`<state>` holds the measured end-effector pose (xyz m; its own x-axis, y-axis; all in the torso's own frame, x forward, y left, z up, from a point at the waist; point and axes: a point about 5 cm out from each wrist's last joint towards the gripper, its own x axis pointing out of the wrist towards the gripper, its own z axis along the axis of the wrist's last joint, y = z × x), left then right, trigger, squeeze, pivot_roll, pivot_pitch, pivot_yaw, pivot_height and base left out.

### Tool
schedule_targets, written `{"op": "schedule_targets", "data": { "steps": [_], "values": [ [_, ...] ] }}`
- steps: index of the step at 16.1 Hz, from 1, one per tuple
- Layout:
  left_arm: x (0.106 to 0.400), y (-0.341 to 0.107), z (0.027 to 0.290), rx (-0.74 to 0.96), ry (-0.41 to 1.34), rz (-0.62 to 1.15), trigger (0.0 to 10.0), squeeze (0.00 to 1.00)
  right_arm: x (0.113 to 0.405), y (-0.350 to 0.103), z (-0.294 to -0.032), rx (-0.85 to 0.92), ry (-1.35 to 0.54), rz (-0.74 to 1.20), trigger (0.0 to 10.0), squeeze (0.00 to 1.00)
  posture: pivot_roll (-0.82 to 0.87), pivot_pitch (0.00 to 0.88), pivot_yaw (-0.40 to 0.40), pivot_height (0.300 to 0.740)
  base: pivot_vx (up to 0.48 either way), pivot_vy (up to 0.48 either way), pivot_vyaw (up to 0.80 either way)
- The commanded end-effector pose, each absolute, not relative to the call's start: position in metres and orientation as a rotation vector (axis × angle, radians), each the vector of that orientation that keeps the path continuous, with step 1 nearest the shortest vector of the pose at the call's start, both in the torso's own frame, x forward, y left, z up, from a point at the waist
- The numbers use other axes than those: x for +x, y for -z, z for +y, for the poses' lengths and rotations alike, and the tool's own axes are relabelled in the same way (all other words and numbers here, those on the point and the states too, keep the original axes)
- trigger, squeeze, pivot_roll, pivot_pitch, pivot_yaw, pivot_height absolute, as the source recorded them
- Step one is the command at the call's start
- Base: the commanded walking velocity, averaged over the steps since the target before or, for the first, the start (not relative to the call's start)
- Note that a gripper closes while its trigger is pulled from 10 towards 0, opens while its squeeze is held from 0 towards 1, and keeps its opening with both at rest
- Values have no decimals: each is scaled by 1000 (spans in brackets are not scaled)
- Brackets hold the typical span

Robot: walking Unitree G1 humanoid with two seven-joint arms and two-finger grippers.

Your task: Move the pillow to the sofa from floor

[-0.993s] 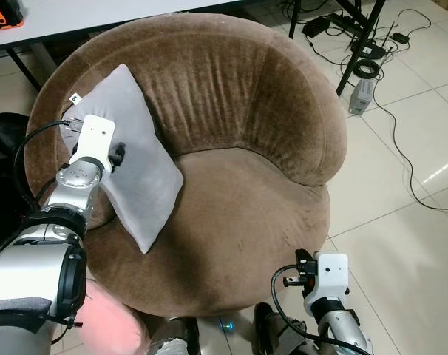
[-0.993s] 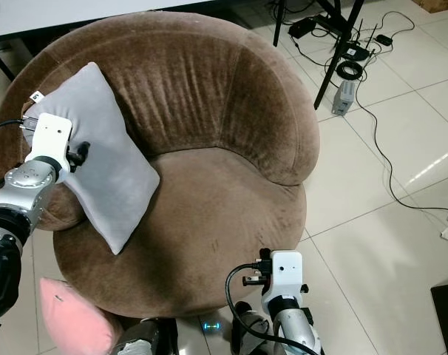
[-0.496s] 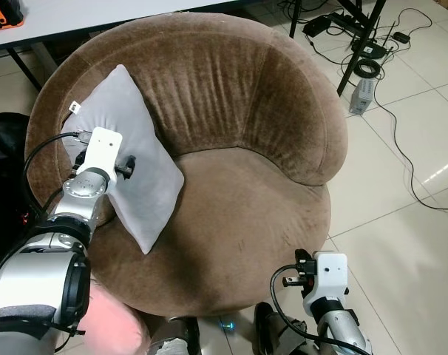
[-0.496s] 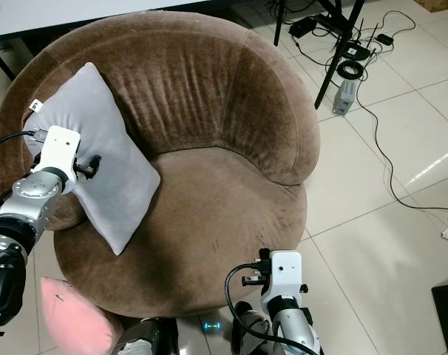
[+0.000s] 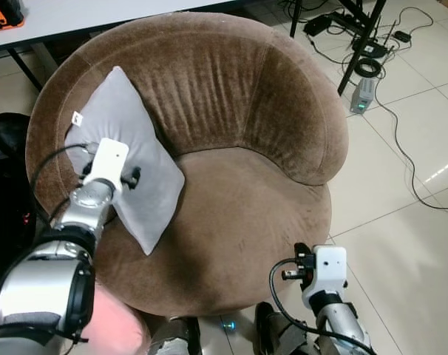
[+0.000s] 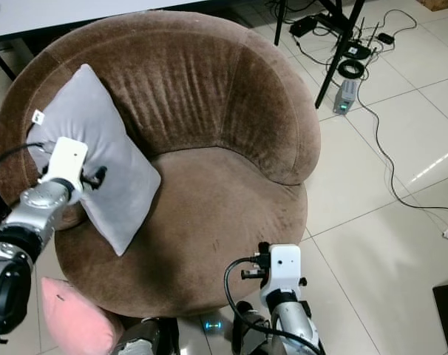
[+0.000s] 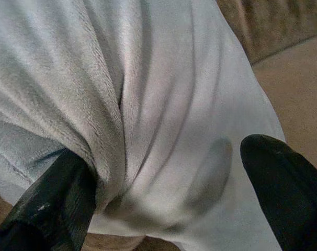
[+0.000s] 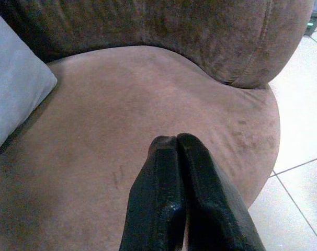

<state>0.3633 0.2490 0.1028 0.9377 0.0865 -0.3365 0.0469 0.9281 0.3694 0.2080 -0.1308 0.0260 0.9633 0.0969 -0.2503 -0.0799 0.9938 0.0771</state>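
The grey pillow [image 5: 128,155] is already off the floor: you see it propped against the left inner wall of the round brown sofa [image 5: 231,222], its upper corner with a small white tag high on the backrest and its lower corner resting on the seat cushion. It leans because the curved backrest props it from behind; it does not lie flat.

Your left gripper [image 7: 163,193] is right at the pillow's lower face. In the left wrist view its fingers [image 7: 54,204] are spread wide, one black tip pressed into a fold of the plush fabric, the other standing just off the cloth. Nothing is pinched between them, so judge this as the approach before a grasp, the pillow carried by the sofa alone.

Your right gripper [image 8: 177,196] hangs low at the front edge of the seat, its fingers pressed together and holding nothing; it looks idle.

A pink pillow [image 6: 76,318] sits on the floor by the sofa's front left. Cables [image 5: 401,148] trail across the tiled floor [image 5: 401,244] to the right, and a white desk [image 5: 76,15] stands behind the sofa.
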Motion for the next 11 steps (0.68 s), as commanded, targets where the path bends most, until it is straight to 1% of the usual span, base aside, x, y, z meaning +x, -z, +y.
{"op": "schedule_targets", "data": {
  "steps": [1,6,8,10,11],
  "values": [
    [351,-79,245,381,29,454,10000,1000,204,-20,-133,62,-78,291,10000,0,-199,233,40,740,0,0,0],
    [328,-38,226,386,100,576,10000,1000,212,-18,-129,65,-91,296,10000,0,-185,211,40,740,0,0,0],
    [324,-31,219,372,134,597,10000,1000,215,-19,-129,64,-94,292,10000,0,-186,206,38,740,0,0,0],
    [326,-33,217,413,155,593,10000,1000,216,-19,-130,62,-96,290,10000,0,-187,204,37,740,0,0,0],
    [333,-43,219,383,130,554,10000,0,216,-19,-131,59,-95,289,10000,0,-184,202,38,740,0,0,0]
  ]
}}
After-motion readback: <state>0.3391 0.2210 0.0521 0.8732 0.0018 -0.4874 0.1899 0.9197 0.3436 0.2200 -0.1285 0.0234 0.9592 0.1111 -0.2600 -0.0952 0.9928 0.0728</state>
